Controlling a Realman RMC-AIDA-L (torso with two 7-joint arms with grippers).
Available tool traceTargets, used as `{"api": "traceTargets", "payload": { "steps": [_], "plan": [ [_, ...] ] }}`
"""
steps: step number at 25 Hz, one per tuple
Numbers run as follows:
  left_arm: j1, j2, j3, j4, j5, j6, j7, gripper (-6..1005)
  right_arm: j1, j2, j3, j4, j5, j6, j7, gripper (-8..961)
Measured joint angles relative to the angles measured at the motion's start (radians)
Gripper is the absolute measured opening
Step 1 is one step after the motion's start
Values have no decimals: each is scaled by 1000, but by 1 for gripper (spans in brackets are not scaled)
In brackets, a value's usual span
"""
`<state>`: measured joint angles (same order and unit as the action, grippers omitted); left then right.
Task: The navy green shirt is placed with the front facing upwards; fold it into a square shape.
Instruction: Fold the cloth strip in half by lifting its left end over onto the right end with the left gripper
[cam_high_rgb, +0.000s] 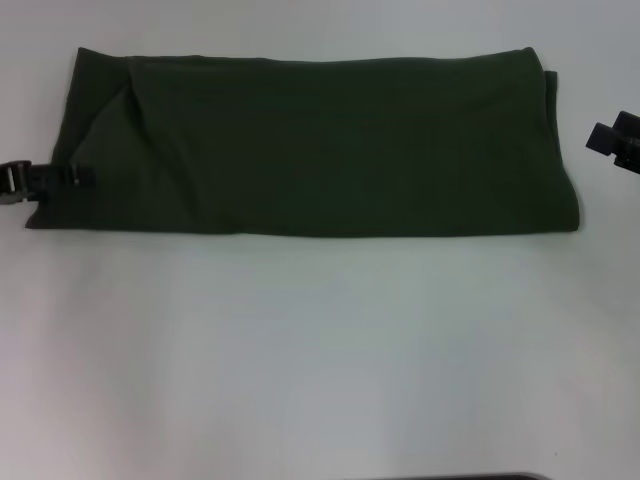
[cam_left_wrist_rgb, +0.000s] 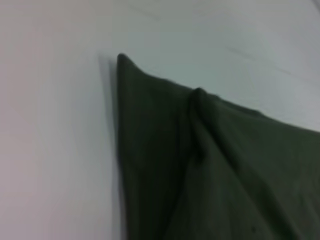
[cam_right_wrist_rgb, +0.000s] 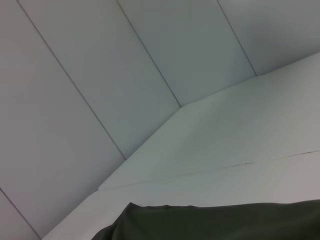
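Note:
The navy green shirt (cam_high_rgb: 320, 150) lies folded into a long dark olive band across the far half of the white table (cam_high_rgb: 320, 350). Its cream letters and neck tag are hidden. My left gripper (cam_high_rgb: 82, 178) lies low at the band's left end, open at the cloth near the front left corner. In the left wrist view the shirt (cam_left_wrist_rgb: 215, 170) shows a ridge of cloth running toward the camera. My right gripper (cam_high_rgb: 603, 137) hovers just off the band's right end, not touching it. The right wrist view shows only an edge of the shirt (cam_right_wrist_rgb: 225, 222).
A folded-in flap (cam_high_rgb: 105, 110) makes a slanted crease at the shirt's left end. Bare white table stretches in front of the shirt. A wall of pale panels (cam_right_wrist_rgb: 125, 60) stands behind the table.

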<state>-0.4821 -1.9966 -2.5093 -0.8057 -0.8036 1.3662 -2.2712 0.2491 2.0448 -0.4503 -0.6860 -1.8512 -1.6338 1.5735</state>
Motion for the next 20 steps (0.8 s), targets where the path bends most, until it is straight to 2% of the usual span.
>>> {"api": "traceTargets", "payload": {
  "steps": [20],
  "plan": [
    [22,-1,-1,6,5,-24,-5,903,-4,-7,1,0,-2,1,1,881]
  ]
}}
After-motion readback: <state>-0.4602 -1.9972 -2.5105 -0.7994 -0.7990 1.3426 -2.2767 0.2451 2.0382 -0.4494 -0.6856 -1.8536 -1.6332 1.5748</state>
